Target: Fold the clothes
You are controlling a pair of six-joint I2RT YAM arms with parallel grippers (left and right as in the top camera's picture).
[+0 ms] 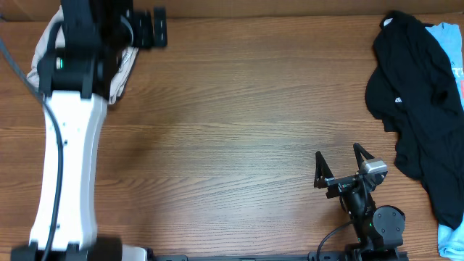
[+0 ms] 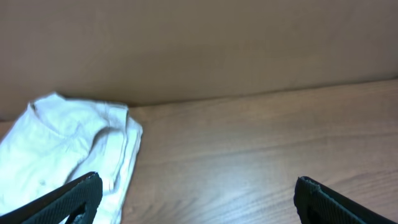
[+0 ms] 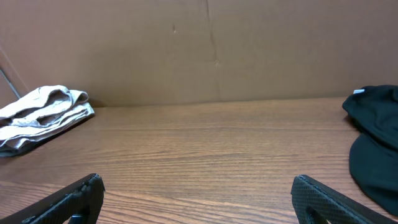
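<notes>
Writing: none readable. The black crumpled fabric garment (image 1: 413,94) carries a small white mark, too small to read in the overhead view.

Left gripper (image 2: 196,180): jaws spread wide and holding nothing. It faces the brown cardboard wall (image 2: 249,50) at the far edge of the wood-grain table (image 1: 239,109). One black finger (image 2: 68,199) sits in front of the lower edge of the clothes; I cannot tell whether it touches them.

Right gripper (image 1: 337,151): jaws also spread wide and empty, over bare table near the front edge, well apart from every garment.

The clothes, a pale beige cotton garment with visible seams (image 1: 125,72), lie bunched in layers at the far left corner of the table. They sit close to the wall and are partly hidden under the white left arm (image 1: 69,159) in the overhead view.

Counts:
- one beige garment
- one black garment, at the right edge
- one light-blue garment (image 1: 444,32), showing beneath the black one
- two arms
- two grippers
</notes>
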